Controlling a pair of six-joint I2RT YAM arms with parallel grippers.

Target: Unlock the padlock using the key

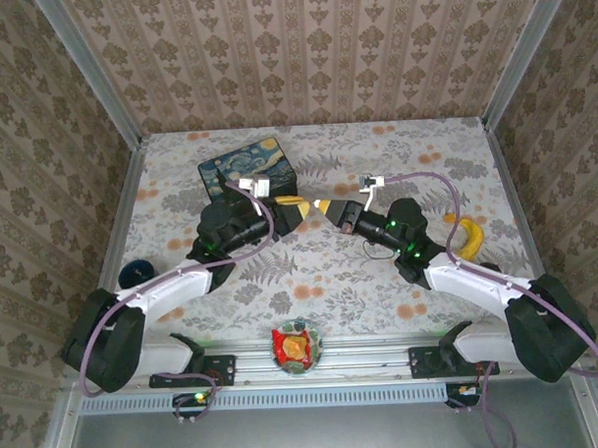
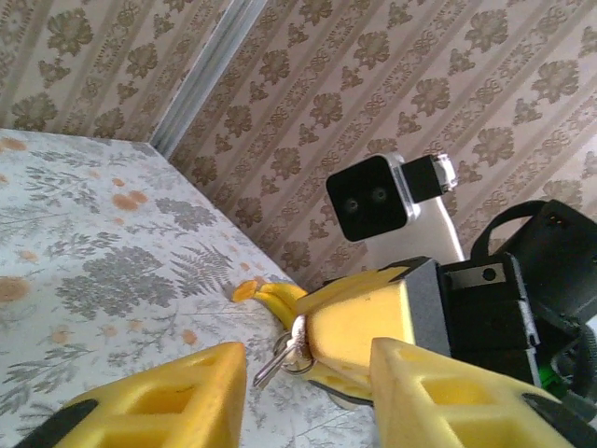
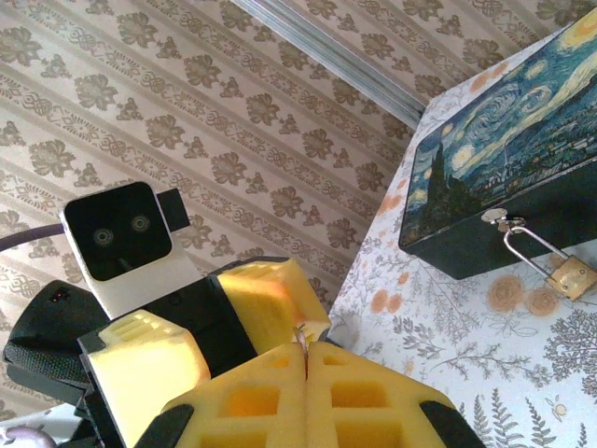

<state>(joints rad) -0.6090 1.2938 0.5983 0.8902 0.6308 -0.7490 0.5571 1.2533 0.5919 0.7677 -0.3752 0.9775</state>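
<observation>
**Key pinched mid-air, lock well away on the tin**

Your tin (image 3: 494, 159) sat at the far side of the table (image 1: 360, 291), just behind the left arm. A careless swing there could have shoved it and dragged the lock with it.

Your right gripper (image 3: 306, 353) was clamped tight on the key (image 2: 283, 353). Your left gripper (image 2: 306, 373) gaped with nothing in it, one finger on either side of the right's tips.

- **Drop:** Had you let go on the right before the left closed, the key would likely have dropped onto the busy floral cloth, where it would be hard to spot.
- **Wrong pinch:** Closing the left could also have pinched the right's pads rather than the key.
- **Loose lock:** The padlock (image 3: 571, 276) hung loose from the tin's front hasp with its body on the table. It would probably have skated away from a pushed key unless you pinned it.

Hard to make out:
- You could tell only a silver ring and a bit of metal at the right's tips. The blade was too small to read.
- The padlock's keyhole side could not be told.
- The left fingers were cut off by the bottom edge.
</observation>
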